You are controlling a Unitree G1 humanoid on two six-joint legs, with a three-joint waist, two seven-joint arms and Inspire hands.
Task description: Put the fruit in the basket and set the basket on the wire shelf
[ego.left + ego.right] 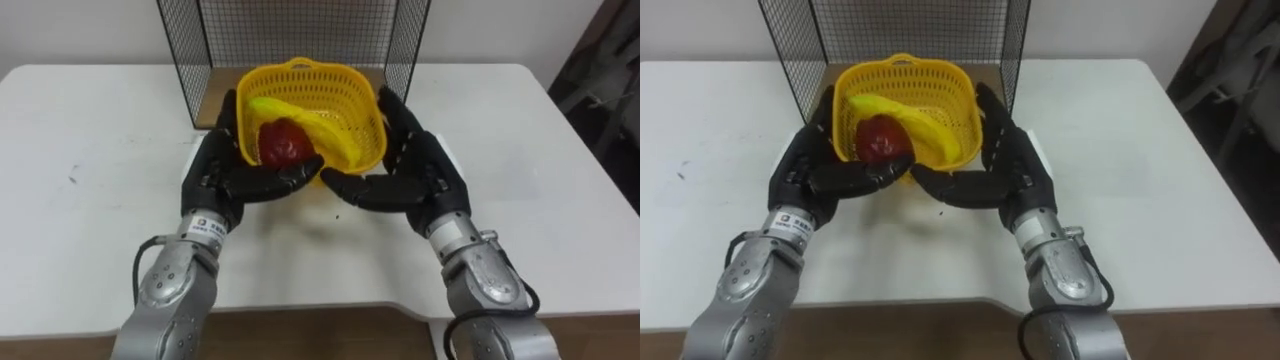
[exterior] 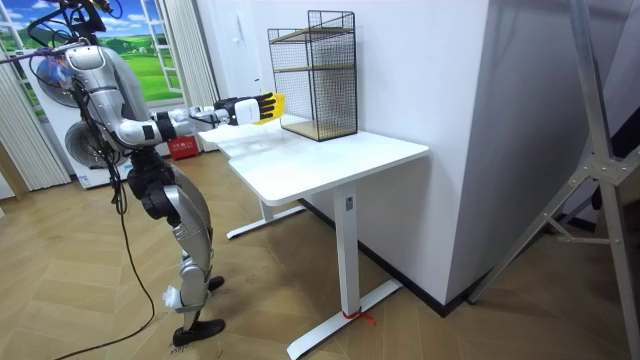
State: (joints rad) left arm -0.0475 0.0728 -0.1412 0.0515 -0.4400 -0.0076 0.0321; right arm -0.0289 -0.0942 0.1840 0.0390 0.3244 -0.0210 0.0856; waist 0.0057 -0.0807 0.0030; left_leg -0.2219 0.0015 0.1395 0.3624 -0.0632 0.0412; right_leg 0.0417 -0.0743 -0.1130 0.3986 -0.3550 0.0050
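The yellow plastic basket (image 1: 352,118) was held between both hands just in front of the black wire shelf (image 1: 300,25), tipped so that its open mouth faced the robot. Inside it lay a dark red apple (image 1: 285,143) at the low side and a banana (image 1: 322,131) slanting across beside it, the two touching. The left hand (image 1: 222,172) and the right hand (image 1: 418,165) pressed against opposite sides of the basket. Their fingers were spread fairly straight up its walls and the thumbs reached inward across its near side, nearly meeting. In the room view the robot stood at the long side of the white worktop (image 1: 100,130) with its arms stretched forward, and the basket was raised clear of the surface, level with the shelf's lower part.
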